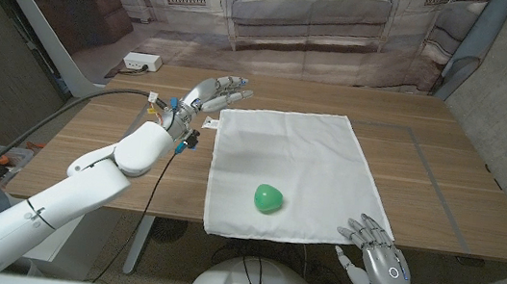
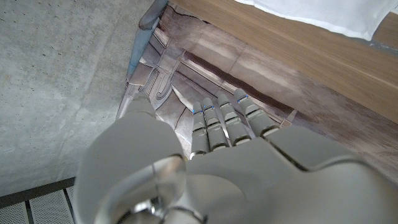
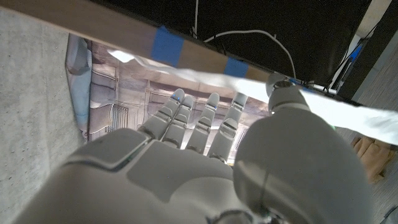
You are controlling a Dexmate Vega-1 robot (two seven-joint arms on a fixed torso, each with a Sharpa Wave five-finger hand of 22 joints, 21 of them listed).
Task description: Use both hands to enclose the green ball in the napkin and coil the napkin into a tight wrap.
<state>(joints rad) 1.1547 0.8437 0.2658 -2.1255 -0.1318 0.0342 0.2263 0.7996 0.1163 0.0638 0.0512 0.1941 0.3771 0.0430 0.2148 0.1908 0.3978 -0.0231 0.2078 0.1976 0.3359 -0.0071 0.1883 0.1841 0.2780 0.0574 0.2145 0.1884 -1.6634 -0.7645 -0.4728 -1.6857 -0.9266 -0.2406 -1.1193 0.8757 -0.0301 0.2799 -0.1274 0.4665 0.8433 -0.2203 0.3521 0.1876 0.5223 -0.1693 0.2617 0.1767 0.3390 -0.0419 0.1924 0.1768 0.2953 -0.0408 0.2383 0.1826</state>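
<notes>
Fingers (image 1: 237,86) on your left hand (image 1: 213,92) are stretched out nearly straight and lying close together, holding nothing. That hand sits at the far left corner of the napkin (image 1: 289,166), fingertips just beside the corner; can't tell from the head view whether they touch the cloth. The left wrist view shows the same fingers (image 2: 225,124) extended side by side, with the wood table (image 2: 298,43) and a strip of napkin (image 2: 323,15) past them.

Your right hand (image 1: 378,249) is at the napkin's near right corner, at the table's (image 1: 443,175) front edge. Its fingers (image 1: 367,229) are spread apart and empty, tips at or over the cloth's edge; contact not clear. In the right wrist view, its fingers (image 3: 199,121) reach out slightly parted, thumb off to one side, and the napkin's (image 3: 348,115) white edge runs past them.

Napkin lies flat and fully unfolded on the table, slightly skewed. Ball (image 1: 269,199) sits on top of it, in the near half, about midway across, uncovered. It's well apart from both your hands.

A white power strip (image 1: 141,62) lies on the table at its far left corner.
</notes>
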